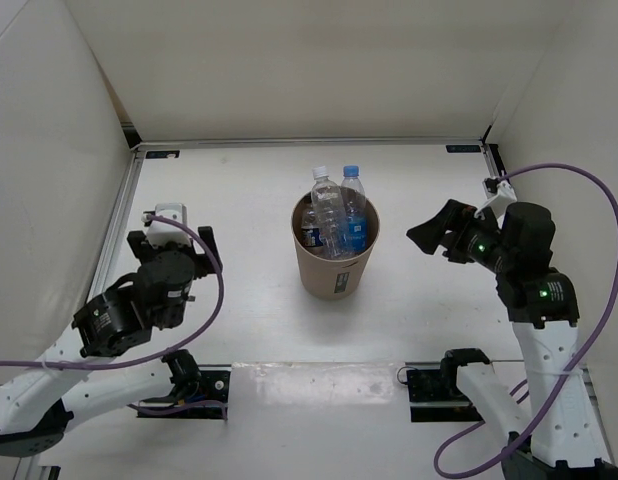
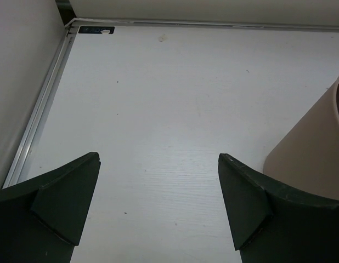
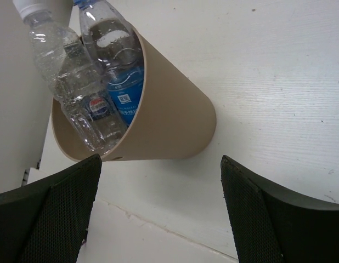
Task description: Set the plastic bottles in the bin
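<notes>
From the top camera, the bin (image 1: pixel 335 268) stood mid-tabletop (image 1: pixel 239 200) between both arms. The plastic bottles (image 1: pixel 334 215) were inside it, two necks above the rim. The left wrist camera showed the left end effector (image 2: pixel 158 159) released and empty, with the bin's wall at right. The right wrist camera showed the right end effector (image 3: pixel 161 159) likewise released, empty, near the bin.

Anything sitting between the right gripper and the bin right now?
No, only bare white table separates the right gripper and the bin, as the top external and right wrist views show.
</notes>
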Controlling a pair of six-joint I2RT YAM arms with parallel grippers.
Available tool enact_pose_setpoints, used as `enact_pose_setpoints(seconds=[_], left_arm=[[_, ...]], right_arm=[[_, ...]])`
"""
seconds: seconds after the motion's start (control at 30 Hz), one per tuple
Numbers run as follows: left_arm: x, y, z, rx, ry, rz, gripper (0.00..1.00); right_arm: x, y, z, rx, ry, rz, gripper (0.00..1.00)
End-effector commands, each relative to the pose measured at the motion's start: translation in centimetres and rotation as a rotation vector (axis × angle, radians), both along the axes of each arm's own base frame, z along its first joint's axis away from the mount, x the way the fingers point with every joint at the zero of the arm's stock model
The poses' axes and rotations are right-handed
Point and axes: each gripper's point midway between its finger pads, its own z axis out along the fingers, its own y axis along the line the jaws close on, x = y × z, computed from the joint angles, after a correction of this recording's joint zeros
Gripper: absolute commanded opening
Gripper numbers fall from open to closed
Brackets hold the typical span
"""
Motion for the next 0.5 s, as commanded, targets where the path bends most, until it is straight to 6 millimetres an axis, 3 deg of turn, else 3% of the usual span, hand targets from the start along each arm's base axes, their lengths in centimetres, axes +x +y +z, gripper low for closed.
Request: enact_pose_setpoints(seconds=[0.0,0.1,0.27,0.37,0.47], left_arm=[[0.2,-0.9,-2.1,-0.004,0.041,-0.011,1.00],[0.5,-1.6,-4.8,0.020,0.104,0.006,1.00],[1.7,-0.1,-7.1,-0.062,0.149,0.060,1.00],[2.4,0.1,-10.7,-0.115,0.253,0.096,1.00],[3.0,0.8,-11.7,-0.128,0.287,0.147,1.00]], right_arm=[[-0.3,0.8,1.2,0.067,-0.024,0.042,0.90],[-0.2,0.8,1.1,0.080,-0.021,0.048,0.90],[-0.4,0.1,0.9,0.076,-0.022,0.024,0.90],[-0.6,0.0,1.2,0.079,-0.030,0.024,0.90],[-0.5,-0.7,1.3,0.070,-0.037,-0.007,0.90]])
